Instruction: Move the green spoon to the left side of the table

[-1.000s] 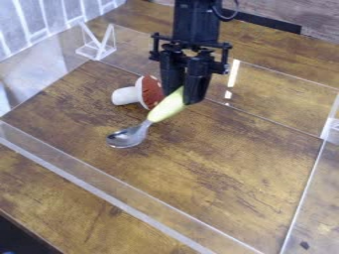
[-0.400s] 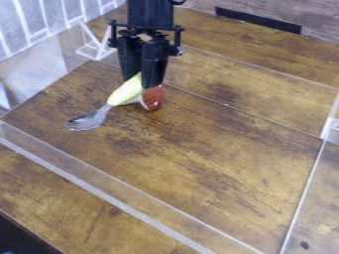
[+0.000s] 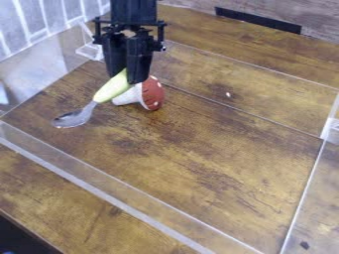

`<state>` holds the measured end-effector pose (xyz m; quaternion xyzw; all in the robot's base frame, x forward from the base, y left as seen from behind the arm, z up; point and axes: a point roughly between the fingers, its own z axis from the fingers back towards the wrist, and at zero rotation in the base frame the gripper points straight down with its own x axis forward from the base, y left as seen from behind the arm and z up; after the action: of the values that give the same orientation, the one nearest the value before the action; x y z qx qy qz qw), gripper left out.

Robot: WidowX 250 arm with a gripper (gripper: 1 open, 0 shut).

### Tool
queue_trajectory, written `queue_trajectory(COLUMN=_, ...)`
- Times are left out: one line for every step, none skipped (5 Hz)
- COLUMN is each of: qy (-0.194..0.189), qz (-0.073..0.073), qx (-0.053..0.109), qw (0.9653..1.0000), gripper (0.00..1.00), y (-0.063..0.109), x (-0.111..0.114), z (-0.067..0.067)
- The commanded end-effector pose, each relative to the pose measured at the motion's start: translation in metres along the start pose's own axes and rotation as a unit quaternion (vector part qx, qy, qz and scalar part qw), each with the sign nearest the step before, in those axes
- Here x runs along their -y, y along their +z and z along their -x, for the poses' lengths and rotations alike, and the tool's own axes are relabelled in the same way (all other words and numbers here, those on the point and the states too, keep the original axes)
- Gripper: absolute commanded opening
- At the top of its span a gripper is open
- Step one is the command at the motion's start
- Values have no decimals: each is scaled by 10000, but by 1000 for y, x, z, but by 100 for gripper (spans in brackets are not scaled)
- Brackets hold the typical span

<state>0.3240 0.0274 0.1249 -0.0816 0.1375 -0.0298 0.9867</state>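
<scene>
The green spoon (image 3: 98,94) hangs tilted, its yellow-green handle pinched at the top by my gripper (image 3: 129,75), which is shut on it. Its shiny silver bowl (image 3: 69,119) points down-left and sits at or just above the dark wood-plank table (image 3: 199,149), on the table's left part. The black arm comes down from the top of the view and hides the handle's upper end.
A toy mushroom (image 3: 146,94) with a red cap and white stem lies on its side just right of the spoon handle. Low clear acrylic walls (image 3: 93,184) edge the tabletop. A clear stand (image 3: 90,45) sits at the back left.
The gripper has carried the spoon leftward across the table, from right of the mushroom to its left. The mushroom has stayed put.
</scene>
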Motion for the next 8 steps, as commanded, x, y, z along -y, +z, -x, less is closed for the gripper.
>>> queue_trajectory(qy=99, qz=-50, qx=499, qw=9987, gripper=0, y=26, x=-8, z=11)
queue_trajectory(qy=189, qz=-10, qx=508, qw=9985, gripper=0, y=24, x=-16, z=13)
queue_trajectory(qy=304, qz=41, qx=537, qw=9981, gripper=0, y=23, x=-29, z=15)
queue_trajectory(qy=386, qz=81, qx=530, qw=9978, gripper=0, y=20, x=-34, z=17)
queue_trajectory(qy=471, qz=120, qx=491, qw=9976, gripper=0, y=16, x=-35, z=17)
queue_trajectory(qy=339, qz=74, qx=481, qw=9982, gripper=0, y=18, x=-41, z=10)
queue_trajectory(qy=226, qz=44, qx=470, qw=9986, gripper=100, y=20, x=-46, z=3)
queue_trajectory(qy=137, qz=-12, qx=477, qw=9988, gripper=100, y=21, x=-53, z=-2)
